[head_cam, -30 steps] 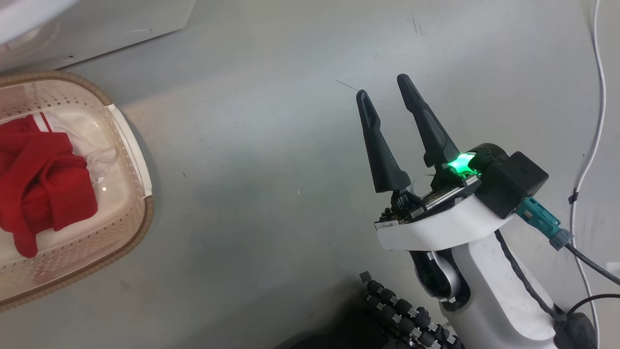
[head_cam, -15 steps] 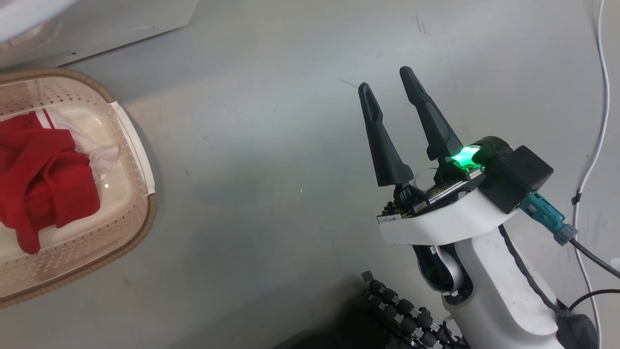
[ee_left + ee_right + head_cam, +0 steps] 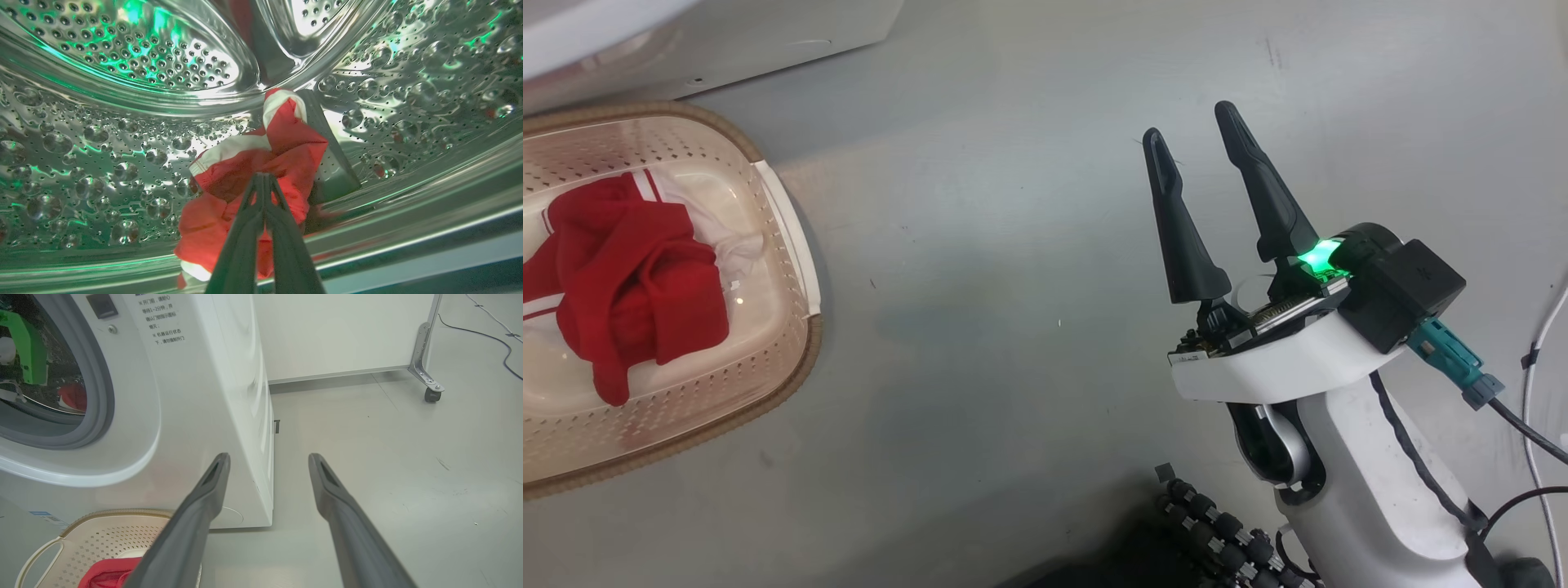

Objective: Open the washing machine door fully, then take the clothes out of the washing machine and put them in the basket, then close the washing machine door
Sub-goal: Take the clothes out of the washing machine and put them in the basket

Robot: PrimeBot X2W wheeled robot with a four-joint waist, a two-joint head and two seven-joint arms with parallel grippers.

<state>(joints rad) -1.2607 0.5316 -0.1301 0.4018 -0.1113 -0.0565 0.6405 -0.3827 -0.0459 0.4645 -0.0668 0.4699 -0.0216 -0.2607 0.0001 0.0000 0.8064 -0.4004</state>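
One item in drum [image 3: 102,163]: clothes [image 3: 294,139], with left claw [image 3: 263,176] shut empty in front.
Right claw [image 3: 1187,122]: released, idle, 3 o'clock of basket [image 3: 796,253].

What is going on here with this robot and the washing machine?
The robot is unloading laundry. Its left gripper is inside the perforated steel drum of the big white front-loading washing machine, fingers shut and empty in front of a bright red garment with white stripes. More red and white clothes already lie in the cream plastic basket with a brown rim beside the machine. The right gripper is open and empty, over the grey floor.
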